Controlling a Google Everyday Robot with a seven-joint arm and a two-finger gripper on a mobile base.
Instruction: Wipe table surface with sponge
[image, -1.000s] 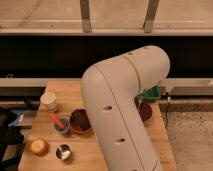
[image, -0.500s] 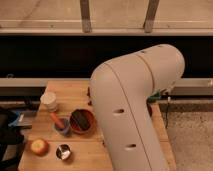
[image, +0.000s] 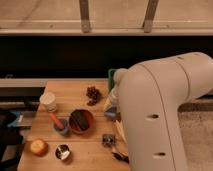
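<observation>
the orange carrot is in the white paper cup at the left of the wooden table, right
No. The camera view shows the orange carrot in the small blue-grey cup, not the white paper cup, which does stand at the left of the wooden table. The gripper is right of the orange-red bowl, shut on the light-blue sponge.

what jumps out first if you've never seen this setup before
The big white robot arm fills the right half of the view, hiding that side of the table surface. At the arm's left edge the gripper points down over mid-table, shut, seemingly on the light-blue sponge. Left of it sit an orange-red bowl and a dark bunch that looks like grapes.
</observation>
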